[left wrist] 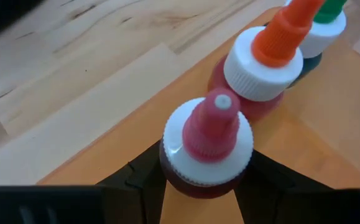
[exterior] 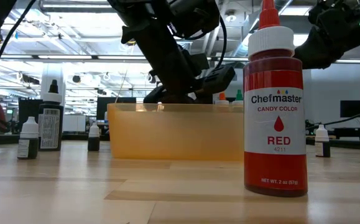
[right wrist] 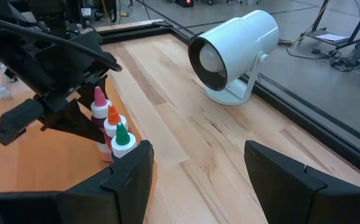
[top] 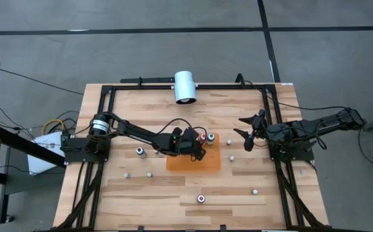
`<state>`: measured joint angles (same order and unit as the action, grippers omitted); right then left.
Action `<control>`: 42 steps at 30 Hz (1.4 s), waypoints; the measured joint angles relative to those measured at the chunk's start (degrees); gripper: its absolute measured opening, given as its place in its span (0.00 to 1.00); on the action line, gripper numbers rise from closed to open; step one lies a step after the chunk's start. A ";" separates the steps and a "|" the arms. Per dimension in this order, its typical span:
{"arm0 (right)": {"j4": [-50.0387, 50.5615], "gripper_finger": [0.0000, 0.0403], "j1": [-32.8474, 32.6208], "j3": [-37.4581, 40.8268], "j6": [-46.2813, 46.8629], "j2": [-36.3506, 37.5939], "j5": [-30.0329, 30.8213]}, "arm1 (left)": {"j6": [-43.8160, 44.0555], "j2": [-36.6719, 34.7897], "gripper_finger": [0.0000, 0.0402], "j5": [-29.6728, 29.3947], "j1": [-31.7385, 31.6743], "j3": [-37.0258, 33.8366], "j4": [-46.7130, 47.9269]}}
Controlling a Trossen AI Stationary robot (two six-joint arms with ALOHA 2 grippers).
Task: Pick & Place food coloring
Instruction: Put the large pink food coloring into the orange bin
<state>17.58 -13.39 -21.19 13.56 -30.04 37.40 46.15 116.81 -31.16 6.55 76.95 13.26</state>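
At the orange bin's far edge, my left gripper straddled the pink-capped bottle, fingers narrow around its body. It looked light, rigid and slick, best taken low on the body. Three bottles stood in a row there; my right gripper waited wide

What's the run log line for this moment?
left gripper: around pink-tipped bottle in orange bin | right gripper: open, waiting at right | orange-tipped, green-tipped bottles placed

The tall red plastic bottle carries a label reading "Chefmaster CANDY COLOR RED 4211, NET WT. 2 oz (57g)".
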 joint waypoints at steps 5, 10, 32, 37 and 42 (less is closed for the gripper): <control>0.00 0.59 -0.01 0.00 0.00 0.00 -0.01 | -0.02 0.06 0.43 0.18 0.00 -0.03 0.15; 0.02 0.59 0.00 0.00 0.00 0.00 -0.01 | -0.02 0.17 0.47 0.07 0.00 -0.13 0.30; 0.04 0.59 -0.01 0.00 0.02 0.00 -0.07 | -7.88 0.15 0.49 -3.71 -0.03 -0.13 1.05; 0.00 0.59 0.00 0.00 0.59 0.00 -0.10 | -8.57 0.15 0.49 -4.09 -0.43 -0.13 0.77; 0.00 0.59 -0.01 0.00 1.44 0.00 -0.12 | -8.68 0.13 0.49 -3.85 -1.08 -0.11 0.72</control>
<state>17.58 -13.40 -21.19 15.00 -30.04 37.28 37.47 116.95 -35.00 5.47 76.84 13.98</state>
